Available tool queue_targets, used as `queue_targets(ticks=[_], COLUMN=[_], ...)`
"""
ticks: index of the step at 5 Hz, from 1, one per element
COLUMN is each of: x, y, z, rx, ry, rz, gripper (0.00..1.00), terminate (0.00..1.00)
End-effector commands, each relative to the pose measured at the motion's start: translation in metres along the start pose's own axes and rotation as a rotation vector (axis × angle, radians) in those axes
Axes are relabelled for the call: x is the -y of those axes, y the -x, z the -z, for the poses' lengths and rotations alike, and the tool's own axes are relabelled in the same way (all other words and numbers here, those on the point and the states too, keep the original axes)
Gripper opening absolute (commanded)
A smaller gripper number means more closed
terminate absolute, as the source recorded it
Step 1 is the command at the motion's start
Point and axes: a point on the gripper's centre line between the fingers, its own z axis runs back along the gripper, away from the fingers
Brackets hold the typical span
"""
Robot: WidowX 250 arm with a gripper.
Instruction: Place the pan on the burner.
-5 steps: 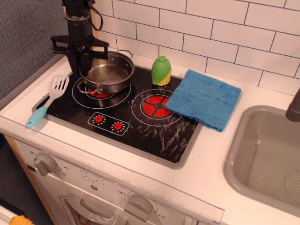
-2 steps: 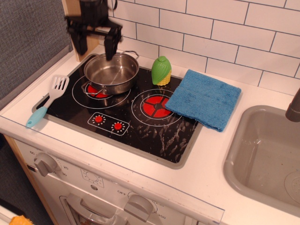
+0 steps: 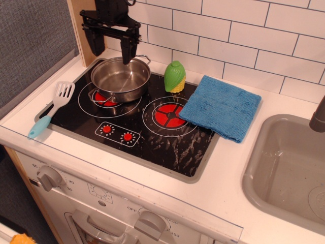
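Since the earlier frame the gripper (image 3: 111, 47) has risen clear of the pan (image 3: 121, 78) and hangs above its back rim, jaws spread wide, pointing down, holding nothing. The pan sits on the burner (image 3: 105, 99).

One pan (image 3: 121, 79) is sitting on the stovetop; two red burner discs are showing, left burner (image 3: 104, 98) and right (image 3: 168, 115). One spatula (image 3: 51, 108), one blue cloth (image 3: 221, 105), two dial symbols (image 3: 117, 132).
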Motion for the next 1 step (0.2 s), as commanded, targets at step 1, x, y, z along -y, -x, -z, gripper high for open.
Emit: queue_targets(ticks=[1], x=[-0.002], y=[-0.0021], z=[-0.0367], rx=[0.081], ry=[-0.027], rz=[0.01], gripper=[1.0], terminate=[1.0])
